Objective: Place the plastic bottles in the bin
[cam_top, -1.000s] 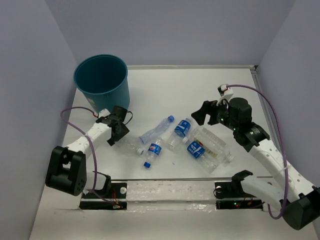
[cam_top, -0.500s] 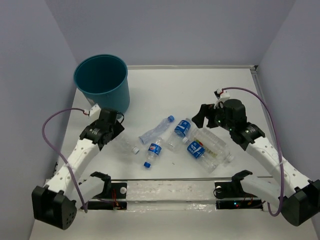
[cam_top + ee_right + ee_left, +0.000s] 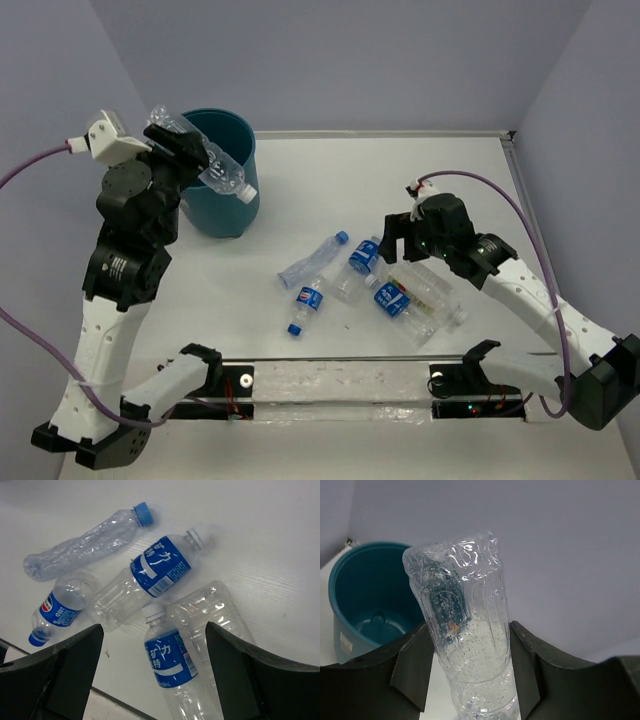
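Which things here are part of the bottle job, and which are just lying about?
Job: bin; held bottle in left gripper; crushed bottle; Pepsi bottle; far blue-label bottle; near blue-label bottle; big clear bottle.
Just there: purple cable; base rail.

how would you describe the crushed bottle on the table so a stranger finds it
Right of the teal bin, a cluster of bottles lies mid-table. The crushed bottle is on the cluster's left side, lying diagonally, blue cap pointing to the far side. The bottles beside it carry blue labels; this one is bare and crumpled.
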Tool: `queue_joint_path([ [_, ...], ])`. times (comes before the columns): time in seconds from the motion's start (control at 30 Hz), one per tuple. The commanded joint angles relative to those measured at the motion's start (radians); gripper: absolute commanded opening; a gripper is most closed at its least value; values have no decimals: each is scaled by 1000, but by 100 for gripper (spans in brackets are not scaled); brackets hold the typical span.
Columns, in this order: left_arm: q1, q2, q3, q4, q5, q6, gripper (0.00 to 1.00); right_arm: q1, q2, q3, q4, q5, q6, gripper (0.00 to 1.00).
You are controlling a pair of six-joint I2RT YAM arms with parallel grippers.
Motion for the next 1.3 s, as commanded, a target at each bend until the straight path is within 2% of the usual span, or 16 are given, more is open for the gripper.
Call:
queue_joint_path([
  [0.0,0,185,128,181,-103,172,32,1,23,109,-179,104,-41,89],
  [0.13,35,343,191,258,-241,238,32,1,40,124,-258,139,-41,90],
  [0.3,157,484,261,316,-311,246,32,1,79,134,-328,217,-42,91],
  [0.4,173,540,303,359,-366,307,32,1,140,186,-416,254,-74,92],
  [0.53,173,574,269,383,-369,329,35,1,200,229,-450,239,-126,94],
  [0.63,173,571,199,417,-372,303,46,1,259,247,-467,182,-154,94],
  [0.67,173,566,165,443,-366,303,56,1,275,246,-464,188,-166,95],
  [0.8,173,577,143,456,-341,295,76,1,341,241,-446,209,-185,96],
  [0.9,173,583,142,456,-315,292,85,1,381,220,-391,203,-206,98],
  [1.1,171,552,140,453,-239,278,96,1,513,230,-329,258,-255,100],
  [1.27,133,473,127,457,-168,261,96,1,545,266,-288,288,-301,100],
])
